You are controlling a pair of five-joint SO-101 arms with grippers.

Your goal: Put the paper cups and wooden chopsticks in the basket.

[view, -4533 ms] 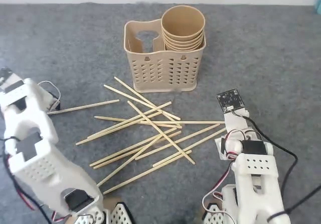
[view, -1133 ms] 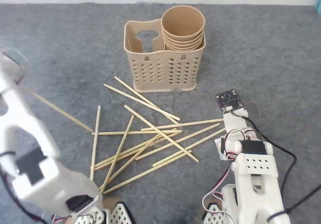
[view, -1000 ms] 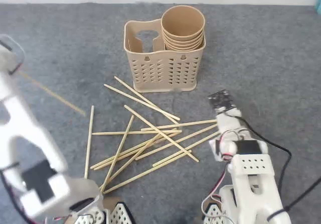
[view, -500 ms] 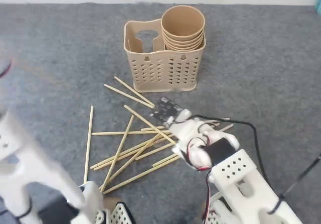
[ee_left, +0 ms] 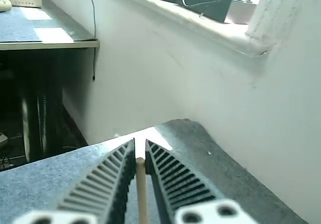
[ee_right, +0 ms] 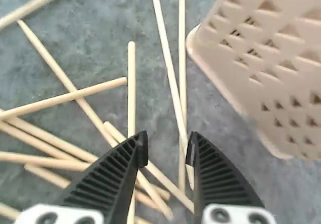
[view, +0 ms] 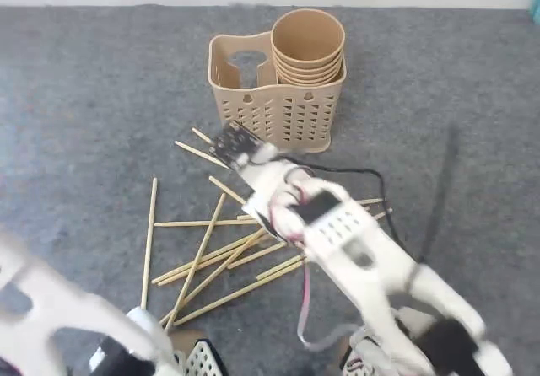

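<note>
A beige basket [view: 278, 110] stands at the back of the grey carpet, with stacked paper cups [view: 308, 43] in its right compartment. Several wooden chopsticks [view: 194, 222] lie crossed in front of it. My right arm [view: 325, 220] stretches over the pile toward the basket's front left corner. In the right wrist view my right gripper [ee_right: 167, 146] hangs open just above the chopsticks [ee_right: 131, 88], close to the basket's lower corner [ee_right: 266, 58]. My left gripper [ee_left: 140, 151] is shut on one chopstick [ee_left: 141, 189] and points up at a white wall.
The basket's left compartment [view: 240, 64] has no cups in it. One chopstick [view: 149, 241] lies apart at the pile's left side. The left arm [view: 38, 308] is a blur at the lower left corner. Bare carpet extends on the right of the basket.
The right arm has swung left and forward from the table's right side over the pile toward the basket. The left arm has lifted away with a chopstick, leaving the pile shifted.
</note>
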